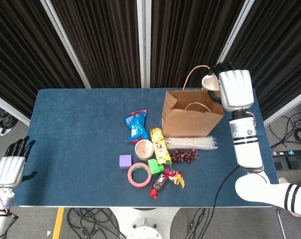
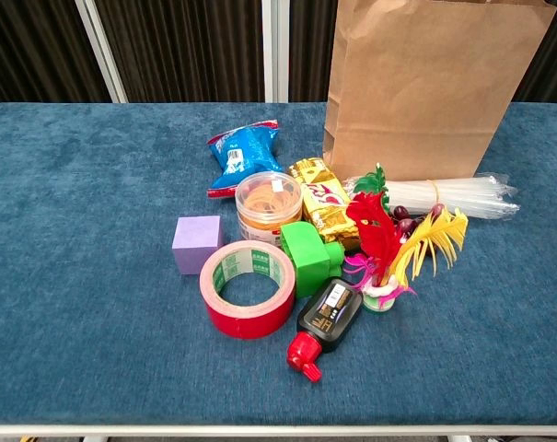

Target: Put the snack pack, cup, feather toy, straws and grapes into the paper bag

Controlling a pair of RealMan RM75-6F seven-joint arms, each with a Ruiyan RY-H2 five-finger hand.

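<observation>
The right hand (image 1: 236,88) holds the cup (image 1: 210,82) with its fingers wrapped round it, raised above the far right corner of the paper bag (image 1: 191,115), which stands open on the counter (image 1: 75,134). The step in hand looks like dropping the cup in. To do it well, the hand should carry the cup inward until it hangs squarely over the bag's mouth, clear of the looped handle (image 1: 196,74), then lower it before letting go, so the rim is not caught or the bag tipped. At present the cup sits at the hand's fingertip side, towards the bag's opening, just beside the far handle. The left hand (image 1: 11,167) hangs off the counter's edge, far from the bag, fingers loosely spread and empty.
</observation>
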